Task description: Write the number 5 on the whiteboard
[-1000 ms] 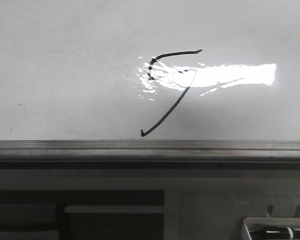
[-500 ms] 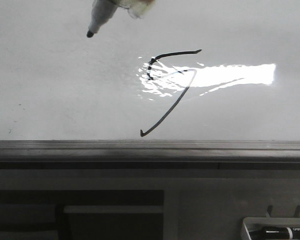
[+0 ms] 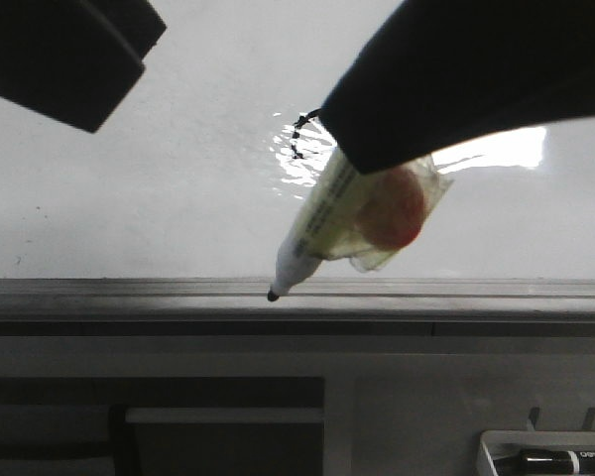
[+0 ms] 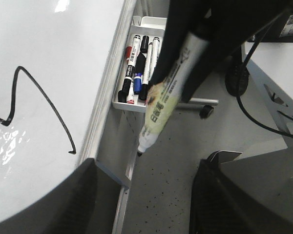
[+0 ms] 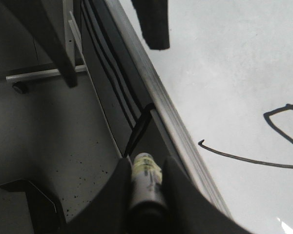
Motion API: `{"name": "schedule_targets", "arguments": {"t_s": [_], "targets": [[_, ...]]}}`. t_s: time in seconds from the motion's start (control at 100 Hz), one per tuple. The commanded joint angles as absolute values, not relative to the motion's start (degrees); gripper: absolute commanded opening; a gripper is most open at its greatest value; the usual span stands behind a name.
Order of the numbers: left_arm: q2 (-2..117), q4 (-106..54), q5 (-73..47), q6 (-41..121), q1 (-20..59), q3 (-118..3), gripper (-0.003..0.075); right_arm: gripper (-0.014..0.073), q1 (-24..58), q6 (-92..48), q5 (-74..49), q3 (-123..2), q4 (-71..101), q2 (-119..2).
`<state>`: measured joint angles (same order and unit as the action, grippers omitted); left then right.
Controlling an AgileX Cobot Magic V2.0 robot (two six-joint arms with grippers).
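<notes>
The whiteboard [image 3: 129,198] fills the upper part of the front view. The number 5 [image 4: 39,92] is a thin black slanted line on it; its tail shows in the right wrist view [image 5: 244,158]. In the front view only a bit of its top left [image 3: 299,134] shows, the rest is behind my right arm. My right gripper [image 3: 377,149] is shut on a pale marker [image 3: 322,223] with an orange-red patch under clear wrap. The marker's black tip points down beside the grey rail [image 3: 129,293], off the white surface. My left gripper [image 4: 146,195] is open and empty, dark at the front view's upper left [image 3: 69,55].
A white tray [image 4: 121,104] with several markers [image 4: 136,68] hangs below the board's rail; its corner shows in the front view [image 3: 491,446]. Grey speckled floor [image 4: 176,195] lies below. A black cable [image 4: 244,107] and a stand leg with a caster [image 4: 205,111] are near the tray.
The right gripper with the marker has come down from the top edge, across the 5, until the tip is at the rail. The left gripper has entered at upper left.
</notes>
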<state>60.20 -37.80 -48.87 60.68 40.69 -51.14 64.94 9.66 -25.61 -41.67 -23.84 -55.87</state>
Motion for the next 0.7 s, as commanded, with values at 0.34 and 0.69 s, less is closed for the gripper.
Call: {"name": "schedule_targets", "arguments": {"t_s": [0.34, 0.69], "targets": [[59.5, -44.4, -46.9, 60.7, 41.2, -53.1, 0.0408, -0.0069, 64.9, 9.5, -9.3, -43.3, -24.4, -53.6], [59.5, -44.5, -44.7, 60.7, 41.2, -53.0, 0.0346, -0.0069, 65.2, 9.5, -7.4, -43.3, -24.0, -53.6]]}}
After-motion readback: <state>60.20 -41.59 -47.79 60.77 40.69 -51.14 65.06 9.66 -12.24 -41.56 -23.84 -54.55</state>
